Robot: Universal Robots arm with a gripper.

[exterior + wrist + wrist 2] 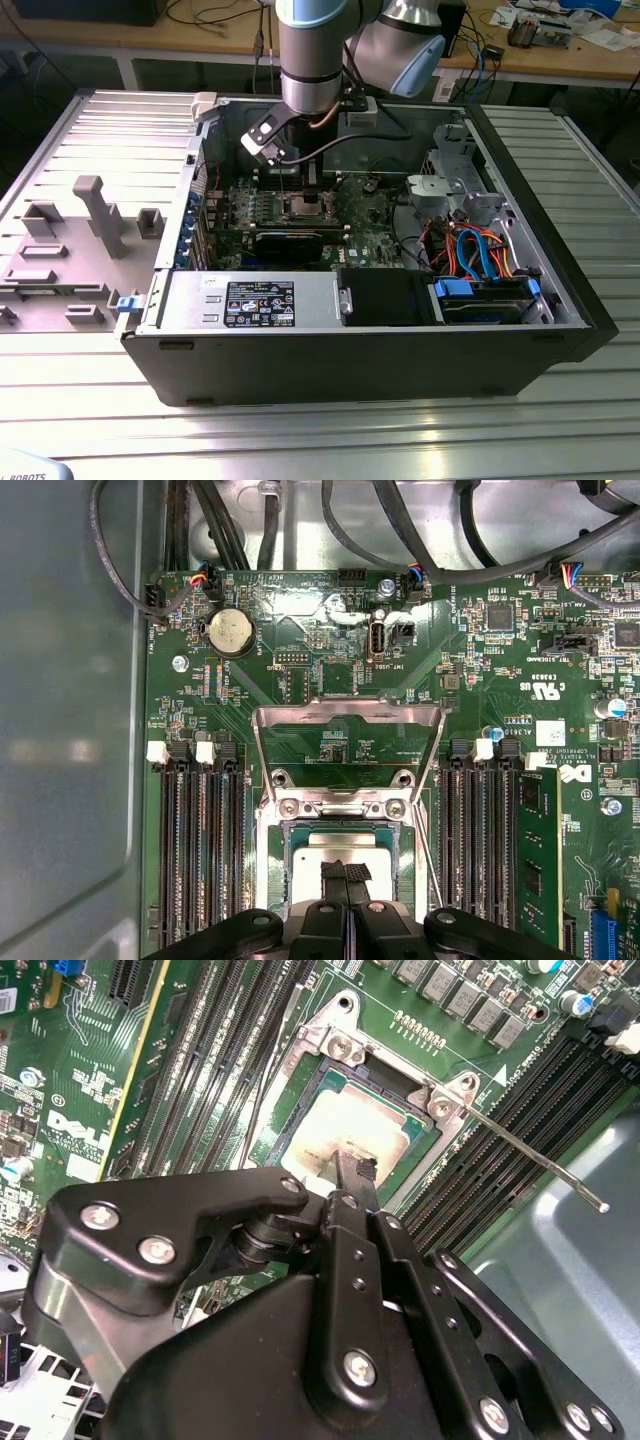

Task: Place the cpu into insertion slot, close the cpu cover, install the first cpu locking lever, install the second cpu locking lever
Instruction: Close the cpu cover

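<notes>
The cpu, a small square chip with a silvery top, lies flat in the insertion slot on the green board. My gripper hangs straight over it. Its black fingers are shut together, their tips resting on or just above the chip's top with nothing between them. The cpu cover stands swung back on its hinge, the board showing through its window. A thin locking lever sticks out free at one side of the slot.
Long black memory slots flank the socket, with one green module seated. A black card, a drive cage with blue and orange cables and the case walls surround the board. A grey fixture tray lies outside the case.
</notes>
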